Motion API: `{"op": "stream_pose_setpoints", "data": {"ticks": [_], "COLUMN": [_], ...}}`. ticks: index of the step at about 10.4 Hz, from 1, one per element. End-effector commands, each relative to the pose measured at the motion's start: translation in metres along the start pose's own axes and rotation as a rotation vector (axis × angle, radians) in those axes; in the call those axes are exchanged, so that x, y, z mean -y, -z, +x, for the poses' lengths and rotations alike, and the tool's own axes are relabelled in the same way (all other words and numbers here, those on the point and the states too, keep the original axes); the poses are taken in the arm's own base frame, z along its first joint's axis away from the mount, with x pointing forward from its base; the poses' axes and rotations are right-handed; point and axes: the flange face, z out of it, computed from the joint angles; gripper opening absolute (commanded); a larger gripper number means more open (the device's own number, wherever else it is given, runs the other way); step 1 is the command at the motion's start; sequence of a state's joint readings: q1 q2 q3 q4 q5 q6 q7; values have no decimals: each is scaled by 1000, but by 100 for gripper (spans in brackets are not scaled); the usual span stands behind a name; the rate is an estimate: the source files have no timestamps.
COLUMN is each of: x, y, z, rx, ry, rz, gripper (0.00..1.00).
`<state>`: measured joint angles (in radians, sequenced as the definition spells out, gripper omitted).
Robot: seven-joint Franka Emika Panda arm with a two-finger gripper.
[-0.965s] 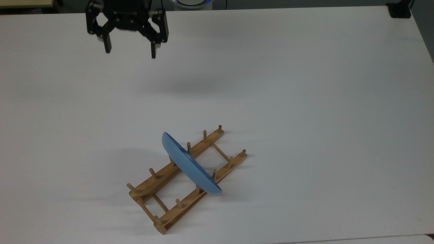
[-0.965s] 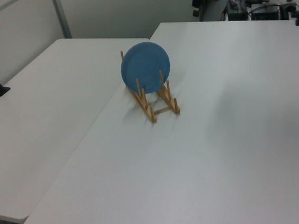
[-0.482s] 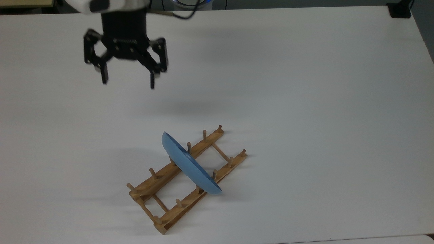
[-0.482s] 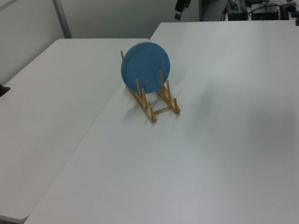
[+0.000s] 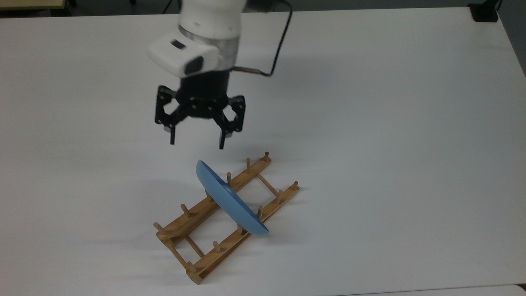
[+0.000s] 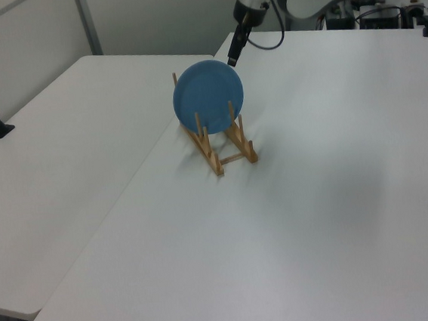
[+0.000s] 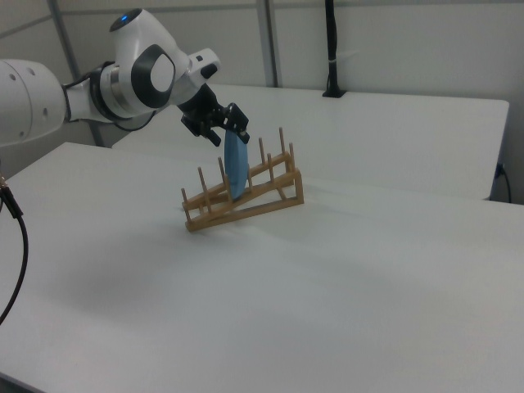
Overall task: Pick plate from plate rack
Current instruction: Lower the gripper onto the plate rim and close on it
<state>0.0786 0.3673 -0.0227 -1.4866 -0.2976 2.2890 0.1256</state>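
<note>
We see that the plate rack (image 5: pixel 230 216) is of light-brown wood with a smooth, slightly satin finish, and the plate (image 5: pixel 230 201) looks like matt light-blue plastic, though we cannot tell the material for sure. The worktop (image 5: pixel 390 123) has a smooth, matt white surface. The end effector (image 5: pixel 196 144) seems to be black matt plastic or metal, and the arm shell (image 7: pixel 151 70) above it is glossy white plastic.
</note>
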Motion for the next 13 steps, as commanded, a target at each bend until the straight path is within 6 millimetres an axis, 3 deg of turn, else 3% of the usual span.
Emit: {"op": "stream_pose_setpoints", "data": {"ticks": [1,2,3,8,13], "x": [7,9,10,14,14], "y": [-12,-18,-23,-35,-33], "z": [4,4,2,1,2], "rx": [-28,-27,-21,-20,-27], "ry": [12,22,35,57,57], "rz": [-52,-58,-70,-82,-81], "gripper": [50,39,36,31,5]}}
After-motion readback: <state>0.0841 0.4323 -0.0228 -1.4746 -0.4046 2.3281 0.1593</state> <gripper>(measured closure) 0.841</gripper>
